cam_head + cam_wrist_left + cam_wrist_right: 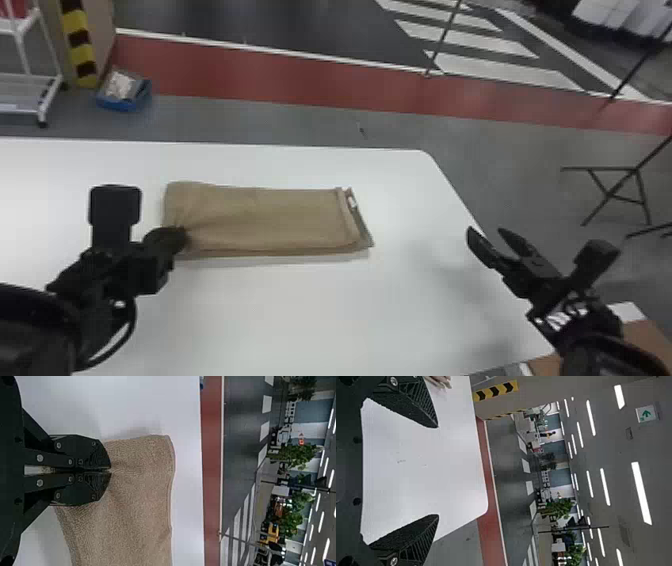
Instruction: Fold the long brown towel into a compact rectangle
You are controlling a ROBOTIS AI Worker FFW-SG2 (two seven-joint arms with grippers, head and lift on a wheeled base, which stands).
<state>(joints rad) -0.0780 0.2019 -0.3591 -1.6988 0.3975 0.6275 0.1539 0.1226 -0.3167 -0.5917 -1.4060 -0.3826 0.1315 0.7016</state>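
While left gripper (180, 237) pinches towel (272, 217) at left end | right gripper (486, 230) wide, well apart

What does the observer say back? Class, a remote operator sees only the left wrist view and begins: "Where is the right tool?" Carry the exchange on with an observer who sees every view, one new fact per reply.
Observer: The right tool is to the right of the towel, by the right edge of the table.

Operator: Is it open or shut?

Observer: Open, with a wide gap that the right wrist view shows too.

Operator: My view cuts the towel off. What is at its right end?

Observer: Layered edges that do not quite line up, with a small white tag near the far corner.
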